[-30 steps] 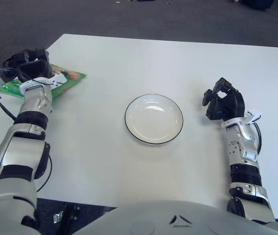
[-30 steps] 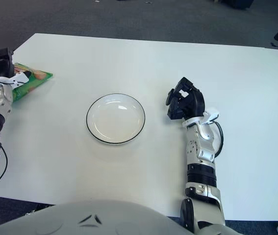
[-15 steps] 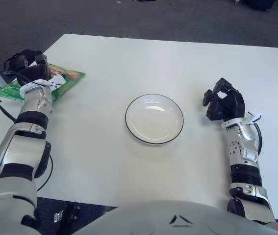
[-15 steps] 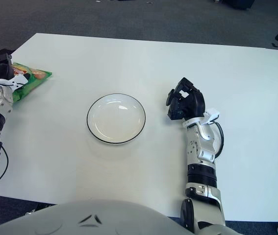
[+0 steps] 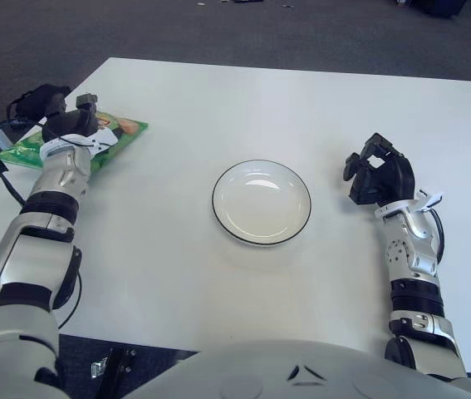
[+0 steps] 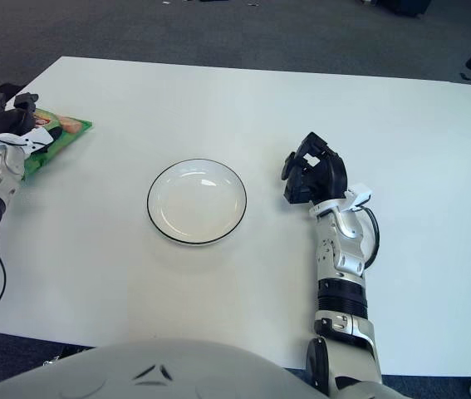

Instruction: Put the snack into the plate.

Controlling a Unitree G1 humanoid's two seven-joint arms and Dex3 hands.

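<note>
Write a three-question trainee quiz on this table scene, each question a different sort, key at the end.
1. True or false: the snack bag already lies in the plate.
2. Which hand is over the snack bag? A) left hand B) right hand
3. Fill in: the right hand is parked on the table to the robot's ____ of the plate.

Key: 1 false, the bag lies at the table's left edge; 2 A; 3 right.
</note>
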